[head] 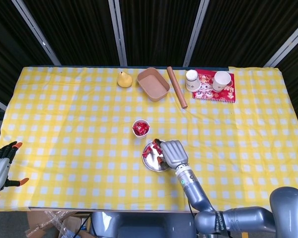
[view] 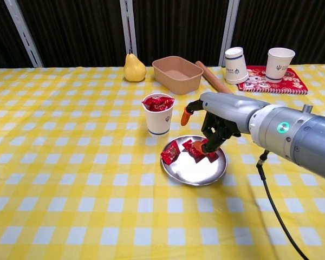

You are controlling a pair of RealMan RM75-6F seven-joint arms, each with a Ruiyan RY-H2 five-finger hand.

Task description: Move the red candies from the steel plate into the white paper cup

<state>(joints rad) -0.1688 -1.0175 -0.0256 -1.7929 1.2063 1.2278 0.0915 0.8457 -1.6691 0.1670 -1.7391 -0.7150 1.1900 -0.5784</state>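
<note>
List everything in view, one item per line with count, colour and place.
Table: one, yellow-checked cloth.
Steel plate: one, silver, table centre.
Candies: several, red, on the plate; more in the near cup.
Paper cup: one, white, behind the plate.
Pear: one, yellow, far side.
Tray: one, tan, beside the pear.
Rolling pin: one, brown, right of the tray.
Mat: one, red, far right.
Cups: two, white, by the mat.
Left hand: table's left edge, open.
Right hand: over the plate, fingers on the candies.

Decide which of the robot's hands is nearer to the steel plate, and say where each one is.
The right hand is nearer: it reaches down over the steel plate, fingertips at the red candies. The left hand sits at the table's far left edge, well away from the plate.
</note>
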